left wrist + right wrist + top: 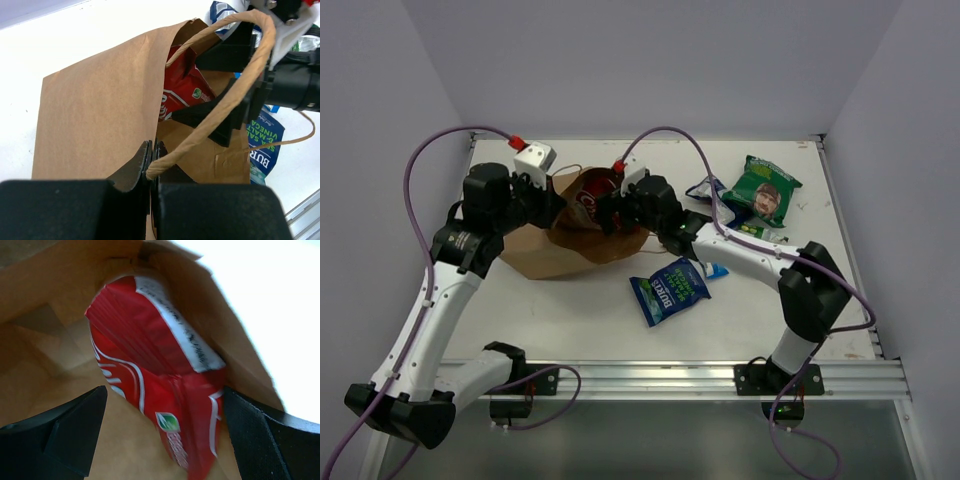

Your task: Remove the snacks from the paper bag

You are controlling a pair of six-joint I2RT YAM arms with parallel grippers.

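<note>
Brown kraft paper bag (pixel 545 250), matt and creased, lies slumped on its side at the left-centre of the white surface (pixel 580 330), its mouth lifted and facing the right arm. Its flat side panel (pixel 95 110) shows smooth with a few soft folds in the left wrist view. Inside the mouth sits a large glossy red chip bag (pixel 592 205) with white swirls and a crimped, ridged seal, its foil crinkled and partly tucked under the paper lip (pixel 185 90). The right end effector (pixel 610 212) reaches into the opening with its black jaws spread wide on either side of the red chip bag (pixel 150 390); the jaws are not closed on it. The left end effector (pixel 152 160) is clamped on the bag's rim beside a twisted paper loop handle (pixel 225 100), a rope-like tan cord arching up over the mouth. Out on the surface, just right of the bag, a flat blue packet (pixel 668 290) with white lettering lies face up. Farther right rest a puffy dark green bag (pixel 762 190) and a blue-and-white packet (pixel 710 190), near each other at the far side.
</note>
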